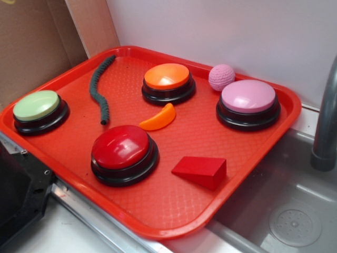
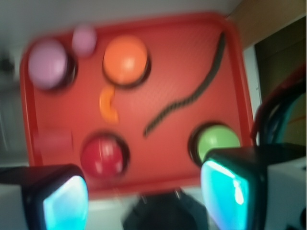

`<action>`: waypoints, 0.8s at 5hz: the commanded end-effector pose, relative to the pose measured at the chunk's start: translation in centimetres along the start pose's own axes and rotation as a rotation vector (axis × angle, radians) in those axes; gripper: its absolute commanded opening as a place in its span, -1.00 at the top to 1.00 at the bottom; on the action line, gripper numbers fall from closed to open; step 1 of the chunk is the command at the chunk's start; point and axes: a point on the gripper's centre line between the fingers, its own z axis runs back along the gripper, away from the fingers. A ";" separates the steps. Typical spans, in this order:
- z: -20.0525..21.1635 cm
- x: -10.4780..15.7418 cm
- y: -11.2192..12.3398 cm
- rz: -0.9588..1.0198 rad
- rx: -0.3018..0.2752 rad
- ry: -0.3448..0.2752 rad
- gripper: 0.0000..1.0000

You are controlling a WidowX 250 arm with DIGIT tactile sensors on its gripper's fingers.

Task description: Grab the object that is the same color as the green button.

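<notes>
Exterior view: a red tray (image 1: 263, 174) carries four domed buttons and several loose pieces. The green button (image 1: 37, 105) sits at the left edge of the frame; the task object, a dark green ribbed rope (image 1: 98, 89), lies in a wavy line in the upper left, between the green button and the orange button (image 1: 167, 77), touching neither.

Wrist view (blurred): the rope (image 2: 192, 96) runs from the upper right down toward the frame's centre, with the green button (image 2: 218, 139) just below its lower stretch.

Likely hazards: the rope is thin and lies flat on the textured tray, so a descent that stops too high would probably close on nothing, while one placed off its curving line could miss it. The orange crescent slice (image 1: 158, 119) lies near the rope's lower end and might be caught instead.

The gripper (image 2: 144, 196) appears only in the wrist view, along the bottom edge: its fingers (image 2: 64, 203) stand wide apart, released, holding and touching nothing, well above the tray.
</notes>
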 end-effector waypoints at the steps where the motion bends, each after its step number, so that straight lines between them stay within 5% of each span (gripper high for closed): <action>1: -0.1 10.6 3.1 0.144 0.119 -0.046 -1.00; 2: -3.2 13.0 6.1 0.244 0.153 0.011 -1.00; 4: -6.0 8.9 8.6 0.241 0.190 -0.006 -1.00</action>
